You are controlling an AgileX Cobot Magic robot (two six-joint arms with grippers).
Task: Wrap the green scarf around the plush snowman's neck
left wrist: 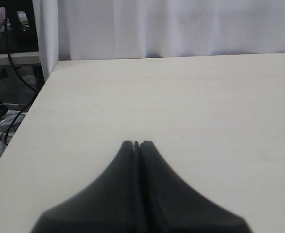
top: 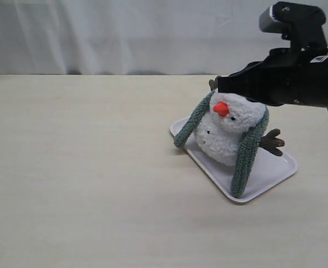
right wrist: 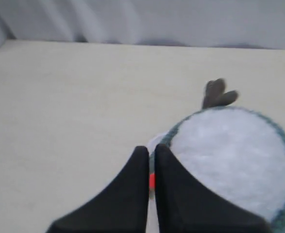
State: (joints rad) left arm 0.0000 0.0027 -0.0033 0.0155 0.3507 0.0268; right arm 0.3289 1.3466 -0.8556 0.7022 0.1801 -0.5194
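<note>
At the right hand [right wrist: 151,149]: pressed shut, tip to tip, poised at the crown of the plush snowman [top: 231,131], right by the upper stretch of the green scarf [top: 247,156]. Cannot tell about any fold of fabric nipped in there; only a sliver of the orange nose [top: 221,108] showing past the closed tips in the wrist view. At the left hand [left wrist: 136,144]: likewise shut, holding nothing, over bare desk [top: 85,184], with no sign of the toy nearby.

Just outward from the right hand: scarf draped over the back of the head like long ears, one length hanging down each side, ends down at the white tray [top: 270,178]. Not yet around the neck; crease there lost in the fluff. Snowman itself slumped on the tray, one brown twig arm [top: 272,142] poking out to the right in the exterior view.

Judging by looks: soft, light and limp, fuzzy enough to cling to the plush and drag it along. Best pinched near a rounded end, then drawn across the front under the nose. Likely to topple the snowman if tugged hard.
</note>
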